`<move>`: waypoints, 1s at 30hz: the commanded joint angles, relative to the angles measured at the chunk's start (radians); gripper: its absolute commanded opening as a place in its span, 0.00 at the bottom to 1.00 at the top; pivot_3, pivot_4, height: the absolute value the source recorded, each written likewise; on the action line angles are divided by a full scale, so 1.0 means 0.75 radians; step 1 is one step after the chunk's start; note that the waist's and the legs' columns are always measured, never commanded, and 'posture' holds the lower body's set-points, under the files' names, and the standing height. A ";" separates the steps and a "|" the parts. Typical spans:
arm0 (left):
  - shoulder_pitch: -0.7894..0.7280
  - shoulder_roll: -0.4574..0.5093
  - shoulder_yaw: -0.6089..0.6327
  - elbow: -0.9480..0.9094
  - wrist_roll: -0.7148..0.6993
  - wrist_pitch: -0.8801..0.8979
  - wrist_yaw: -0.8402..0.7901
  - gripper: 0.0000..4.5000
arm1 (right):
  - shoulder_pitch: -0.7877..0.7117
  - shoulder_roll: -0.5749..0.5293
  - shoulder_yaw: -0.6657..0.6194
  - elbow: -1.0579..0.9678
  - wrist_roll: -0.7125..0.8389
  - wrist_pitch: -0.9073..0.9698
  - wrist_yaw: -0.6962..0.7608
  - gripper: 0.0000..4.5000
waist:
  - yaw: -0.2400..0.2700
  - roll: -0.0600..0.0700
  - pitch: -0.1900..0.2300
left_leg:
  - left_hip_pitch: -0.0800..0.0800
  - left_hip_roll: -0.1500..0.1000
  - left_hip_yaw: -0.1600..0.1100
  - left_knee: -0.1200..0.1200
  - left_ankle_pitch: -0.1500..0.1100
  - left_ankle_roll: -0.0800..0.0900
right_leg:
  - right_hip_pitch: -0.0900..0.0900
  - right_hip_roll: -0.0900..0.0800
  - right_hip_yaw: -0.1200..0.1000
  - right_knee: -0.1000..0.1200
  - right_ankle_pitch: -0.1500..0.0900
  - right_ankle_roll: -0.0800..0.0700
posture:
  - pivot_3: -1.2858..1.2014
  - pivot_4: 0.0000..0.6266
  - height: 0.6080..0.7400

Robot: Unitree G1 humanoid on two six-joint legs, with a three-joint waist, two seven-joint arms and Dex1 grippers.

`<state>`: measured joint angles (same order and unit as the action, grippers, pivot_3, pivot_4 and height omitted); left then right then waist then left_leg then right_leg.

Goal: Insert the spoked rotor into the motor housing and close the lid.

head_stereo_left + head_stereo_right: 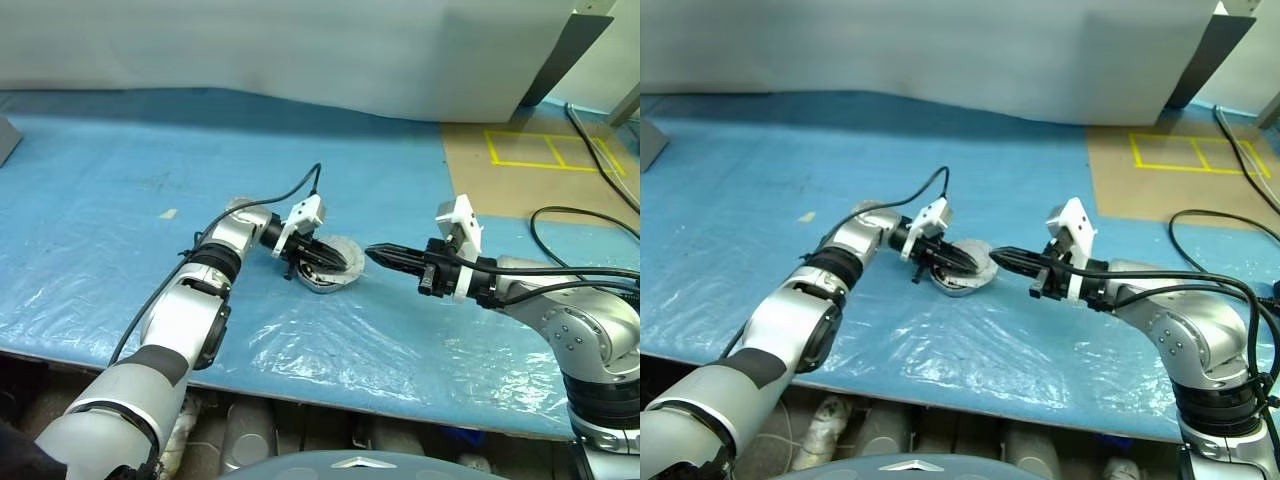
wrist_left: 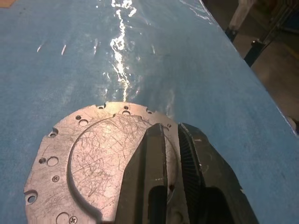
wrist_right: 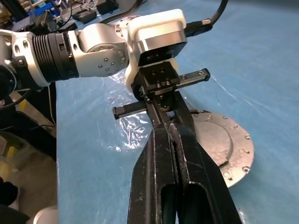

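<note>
Left wrist view shows the left gripper (image 2: pixel 170 135) nearly shut, reaching across the lid's face over the blue table cover (image 1: pixel 120 200), presumably to seat it. Right gripper (image 1: pixel 372 256), shut and empty, hovers just beside it.

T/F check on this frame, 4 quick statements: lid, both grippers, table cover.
1. The lid lies with its plain grey outer face up. True.
2. The right gripper stands wide open. False: its fingers are pressed together, holding nothing.
3. The left gripper is over the lid. True: its fingers reach across the grey face.
4. The table is covered by a red cloth. False: it is a blue plastic sheet.
</note>
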<state>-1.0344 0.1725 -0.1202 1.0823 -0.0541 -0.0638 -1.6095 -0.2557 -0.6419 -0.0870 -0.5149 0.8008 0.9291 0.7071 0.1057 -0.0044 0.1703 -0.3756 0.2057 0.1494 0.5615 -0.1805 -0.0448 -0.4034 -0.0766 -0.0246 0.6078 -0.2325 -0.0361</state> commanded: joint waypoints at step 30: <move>0.656 0.459 0.063 -1.454 -0.311 0.625 0.531 0.11 | -0.256 0.176 0.485 0.590 -0.664 -0.679 0.273 0.99 | -0.032 0.006 0.000 | -0.005 0.002 0.002 0.002 0.000 0.000 | -0.006 0.002 0.000 0.003 -0.002 -0.003 | 0.52 0.24 1.00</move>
<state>-0.5395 0.5073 -0.0925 0.0225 -0.2597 0.4025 -1.2240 -0.4240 -0.5168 0.2837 -0.0711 0.3174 0.4553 0.9104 0.0815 -0.0001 0.1702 -0.3790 0.2072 0.1506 0.5631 -0.1806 -0.0449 -0.4078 -0.0751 -0.0248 0.6102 -0.2337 -0.0382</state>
